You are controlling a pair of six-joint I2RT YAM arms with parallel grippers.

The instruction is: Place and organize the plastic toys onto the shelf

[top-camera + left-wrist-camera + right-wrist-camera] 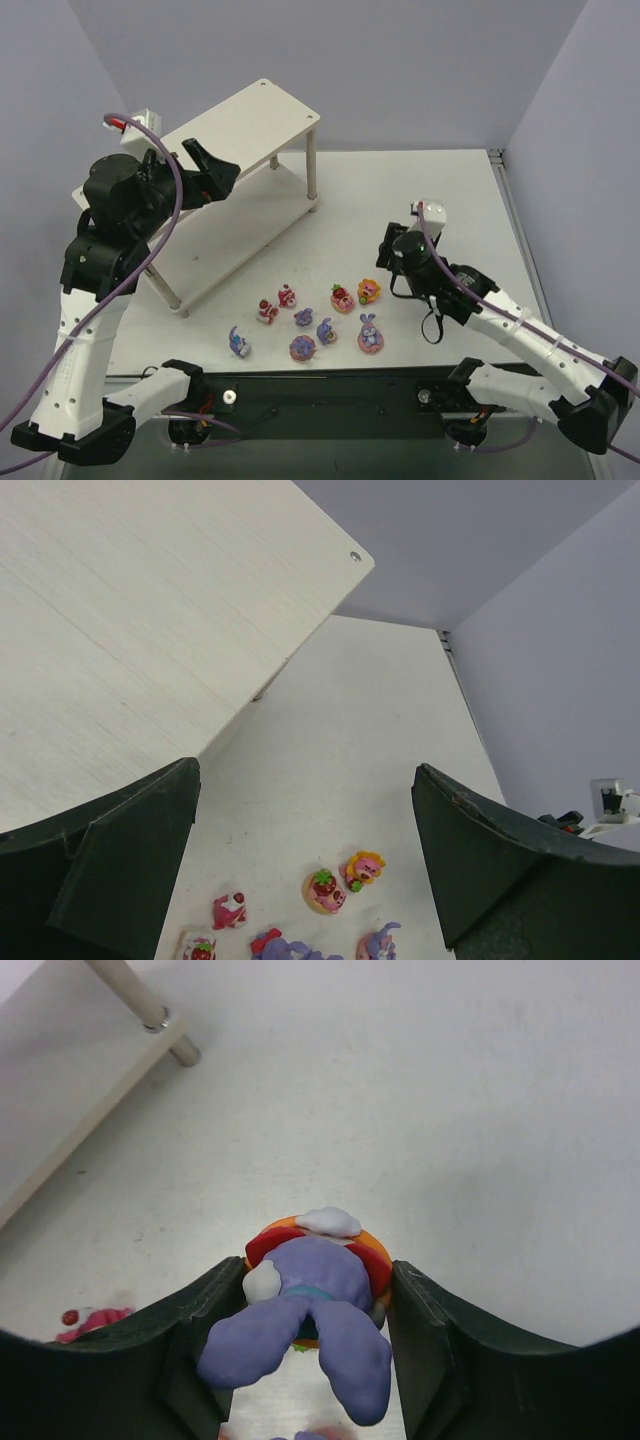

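Note:
My right gripper (315, 1320) is shut on a purple-blue bunny (310, 1305) with an orange and red base, held above the white table. In the top view this gripper (391, 253) hangs right of the toy group. My left gripper (222, 168) is open and empty, raised beside the shelf's top board (250, 115). In the left wrist view the pale board (150, 630) fills the upper left, in front of this gripper (305, 850). Several toys lie on the table in front of the shelf: a strawberry bear (343, 297), the orange-yellow flower figure (369, 291), and purple bunnies (371, 335).
The shelf's lower board (225, 245) and a white leg (311, 170) stand left of the right gripper; the leg (140, 1002) shows in the right wrist view. Walls enclose the table at the back and both sides. The arm bases sit on the black near-edge rail (330, 395).

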